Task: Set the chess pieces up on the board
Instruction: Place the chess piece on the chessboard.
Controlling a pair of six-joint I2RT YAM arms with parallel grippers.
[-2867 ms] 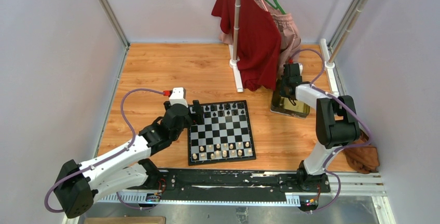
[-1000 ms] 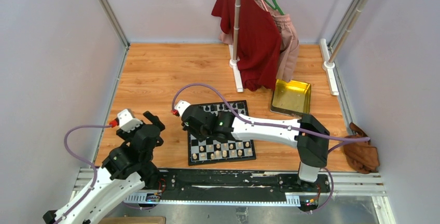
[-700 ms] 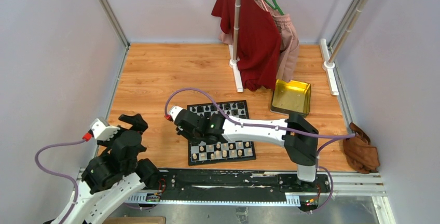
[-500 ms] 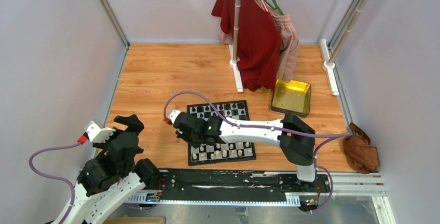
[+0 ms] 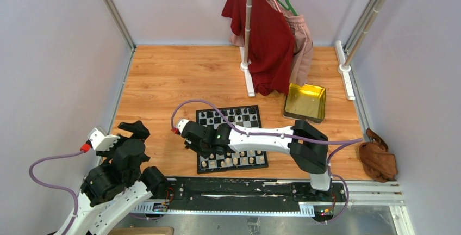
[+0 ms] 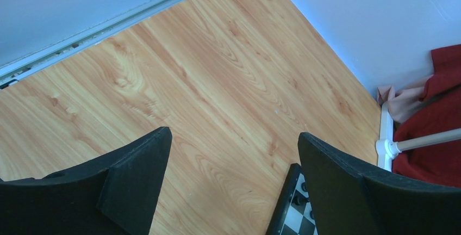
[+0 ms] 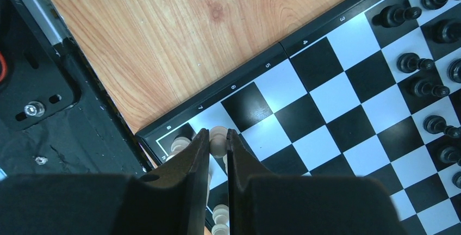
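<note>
The checkered board (image 5: 239, 129) lies on the wooden floor, with black chessmen (image 5: 231, 115) along its far side and cream chessmen (image 5: 239, 160) along its near side. My right arm reaches left across it. My right gripper (image 5: 204, 147) is shut on a cream piece (image 7: 218, 143) and holds it over the board's near left corner (image 7: 163, 137), next to other cream chessmen (image 7: 178, 146). Black chessmen (image 7: 416, 63) stand at the upper right of that view. My left gripper (image 5: 132, 130) is open and empty over bare floor left of the board; its wrist view (image 6: 232, 133) shows a board corner (image 6: 287, 205).
A rack with red and pink garments (image 5: 266, 39) stands at the back. A yellow tin (image 5: 304, 103) lies right of the board. A brown bag (image 5: 379, 160) lies at the far right. A black rail (image 5: 244, 189) runs along the near edge. Walls close in on both sides.
My right arm has swung from the yellow tin across the board to its near left corner, carrying a cream piece. My left arm has pulled back from the board's left edge.
</note>
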